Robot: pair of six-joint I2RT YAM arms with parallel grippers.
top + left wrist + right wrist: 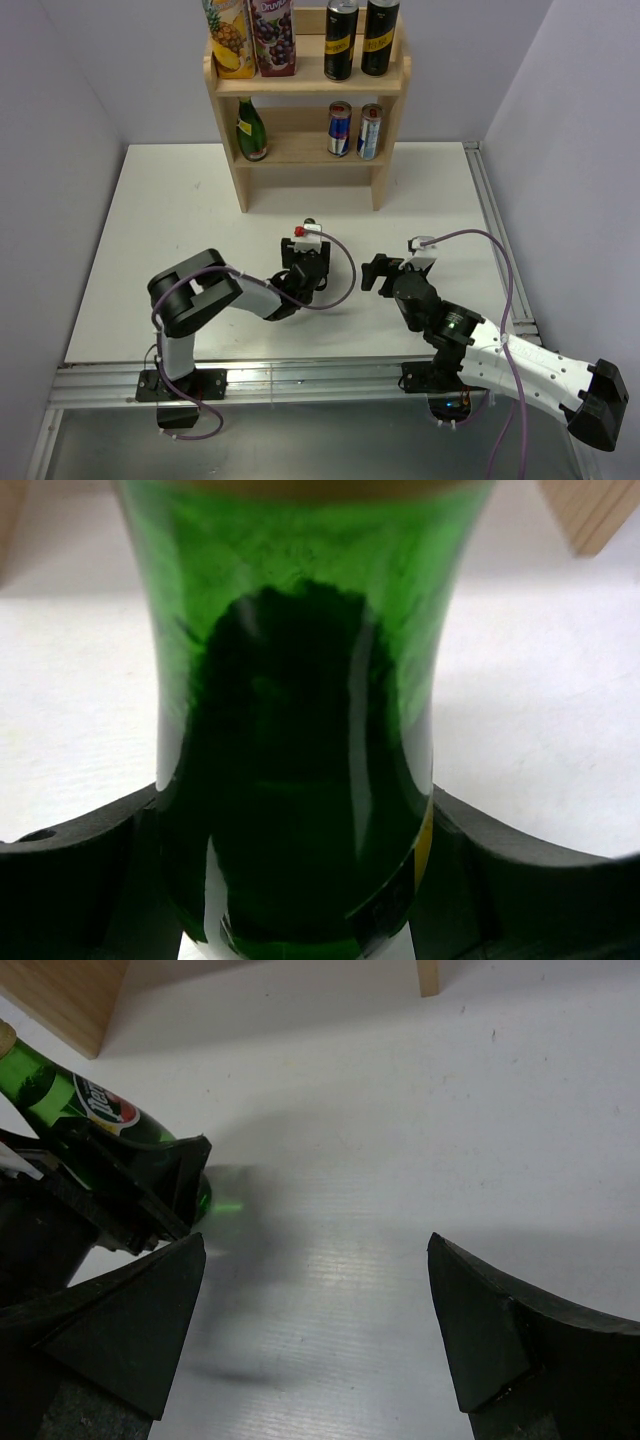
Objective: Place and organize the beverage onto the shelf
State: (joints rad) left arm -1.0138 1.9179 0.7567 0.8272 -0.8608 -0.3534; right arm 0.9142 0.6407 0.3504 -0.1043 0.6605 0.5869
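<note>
My left gripper [305, 258] is shut on a green glass bottle [300, 680], whose body fills the left wrist view between the two black fingers [520, 870]. In the right wrist view the bottle [100, 1110] shows a red-and-white label and leans toward the shelf, its base low over the table. In the top view the gripper hides most of it. The light wooden shelf [243, 185] stands at the far side. My right gripper [380, 272] is open and empty just right of the left one, its jaws wide apart [316, 1260] over bare table.
The upper tier holds two juice cartons [252, 38] and two black cans [358, 38]. The lower tier holds a green bottle [251, 130] at the left and two slim cans [354, 130] at the right. White walls close in on both sides.
</note>
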